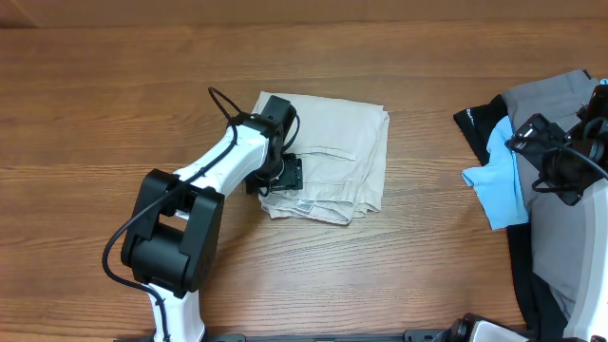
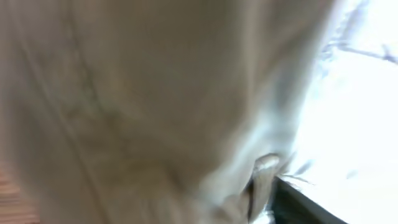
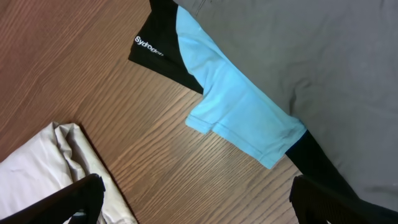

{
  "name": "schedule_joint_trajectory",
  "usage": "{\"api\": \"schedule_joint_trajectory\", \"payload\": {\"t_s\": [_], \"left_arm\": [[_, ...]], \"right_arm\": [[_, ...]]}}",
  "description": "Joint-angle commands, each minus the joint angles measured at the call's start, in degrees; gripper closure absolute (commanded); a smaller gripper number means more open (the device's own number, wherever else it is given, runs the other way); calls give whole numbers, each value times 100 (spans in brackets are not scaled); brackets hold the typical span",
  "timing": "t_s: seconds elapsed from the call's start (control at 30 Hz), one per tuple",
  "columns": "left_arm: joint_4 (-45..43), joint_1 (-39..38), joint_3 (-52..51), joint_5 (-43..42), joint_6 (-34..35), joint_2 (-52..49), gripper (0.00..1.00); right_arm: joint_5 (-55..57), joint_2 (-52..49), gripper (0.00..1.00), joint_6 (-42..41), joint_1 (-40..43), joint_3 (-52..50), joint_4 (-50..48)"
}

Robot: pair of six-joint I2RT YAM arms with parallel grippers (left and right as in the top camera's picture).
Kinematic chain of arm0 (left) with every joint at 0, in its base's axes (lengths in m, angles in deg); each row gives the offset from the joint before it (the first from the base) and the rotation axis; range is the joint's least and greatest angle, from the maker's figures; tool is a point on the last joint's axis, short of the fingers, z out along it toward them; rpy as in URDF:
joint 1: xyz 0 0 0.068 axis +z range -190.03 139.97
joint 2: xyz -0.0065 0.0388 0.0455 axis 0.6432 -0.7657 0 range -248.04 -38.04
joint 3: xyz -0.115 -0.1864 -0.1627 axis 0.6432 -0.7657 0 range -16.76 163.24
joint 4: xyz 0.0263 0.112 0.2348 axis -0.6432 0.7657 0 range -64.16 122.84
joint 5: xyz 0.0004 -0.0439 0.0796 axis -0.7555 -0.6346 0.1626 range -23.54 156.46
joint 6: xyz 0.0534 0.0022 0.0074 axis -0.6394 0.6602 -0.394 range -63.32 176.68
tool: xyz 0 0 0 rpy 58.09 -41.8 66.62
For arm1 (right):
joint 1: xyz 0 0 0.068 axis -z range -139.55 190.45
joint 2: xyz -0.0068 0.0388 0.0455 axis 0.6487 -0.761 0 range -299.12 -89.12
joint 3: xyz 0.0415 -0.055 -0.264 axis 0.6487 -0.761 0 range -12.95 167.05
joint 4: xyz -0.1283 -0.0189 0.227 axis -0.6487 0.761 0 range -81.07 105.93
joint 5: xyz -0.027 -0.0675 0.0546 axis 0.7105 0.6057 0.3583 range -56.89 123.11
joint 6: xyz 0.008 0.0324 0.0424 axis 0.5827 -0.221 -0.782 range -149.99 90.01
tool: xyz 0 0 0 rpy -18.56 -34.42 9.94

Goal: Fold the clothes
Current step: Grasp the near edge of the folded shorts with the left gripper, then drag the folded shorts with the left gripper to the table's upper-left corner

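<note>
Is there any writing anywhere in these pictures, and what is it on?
"Sydo…" in white print on the black garment; its last letters are too blurred to read.
The white label on the beige trousers: too small to read.
No other writing shows.

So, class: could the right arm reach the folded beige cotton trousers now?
Probably yes: only the blue cloth's edge and bare wooden table separate the right gripper from the trousers, though the left gripper occupies their left edge.
</note>
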Motion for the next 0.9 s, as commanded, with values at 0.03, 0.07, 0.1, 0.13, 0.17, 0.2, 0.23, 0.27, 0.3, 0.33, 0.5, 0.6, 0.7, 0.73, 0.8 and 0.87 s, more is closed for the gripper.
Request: {"api": "schedule_joint_trajectory", "payload": {"t_s": [0.03, 0.07, 0.1, 0.13, 0.17, 0.2, 0.23, 0.27, 0.3, 0.33, 0.5, 0.6, 0.7, 0.73, 0.8, 0.87], "left_arm": [[57, -79, -420, 286, 59, -579, 84], [72, -79, -417, 289, 55, -579, 96], [83, -76, -402, 306, 39, -570, 96], [83, -72, -372, 328, 2, -557, 96], [101, -59, -260, 426, -26, -505, 96], [127, -44, -164, 498, -74, -450, 96], [168, -31, -74, 581, -114, -402, 96], [240, -7, 52, 758, -116, -328, 96], [380, 37, 280, 1167, -116, -170, 96], [452, 61, 393, 1414, -114, -87, 96], [706, 339, 927, 2973, -120, 422, 96], [675, 649, 1019, 3906, -337, 699, 96], [457, 1075, 1021, 4457, -791, 772, 96], [251, 1368, 1019, 4457, -1113, 741, 96], [31, 1703, 1016, 4424, -1294, 719, 96], [-254, 2059, 1016, 4415, -1499, 717, 96]], "right_arm": [[9, 17, 0, -2, 22, 0, -26], [9, 15, 0, -2, 22, 0, -26], [9, 15, 0, -2, 22, 0, -28], [9, 15, 0, -2, 22, 0, -28], [9, 17, 0, -2, 22, 0, -26], [9, 15, 0, -2, 22, 0, -28], [9, 15, 0, -2, 22, 0, -26], [9, 17, 0, -2, 22, 0, -28], [9, 15, 0, -2, 22, 0, -26], [9, 15, 0, -2, 22, 0, -28], [9, 15, 0, -2, 22, 0, -26], [9, 15, 0, -2, 22, 0, -28], [9, 15, 0, -2, 22, 0, -28], [9, 15, 0, -2, 22, 0, -28], [9, 15, 0, -2, 22, 0, -28], [9, 15, 0, -2, 22, 0, -26]]}}
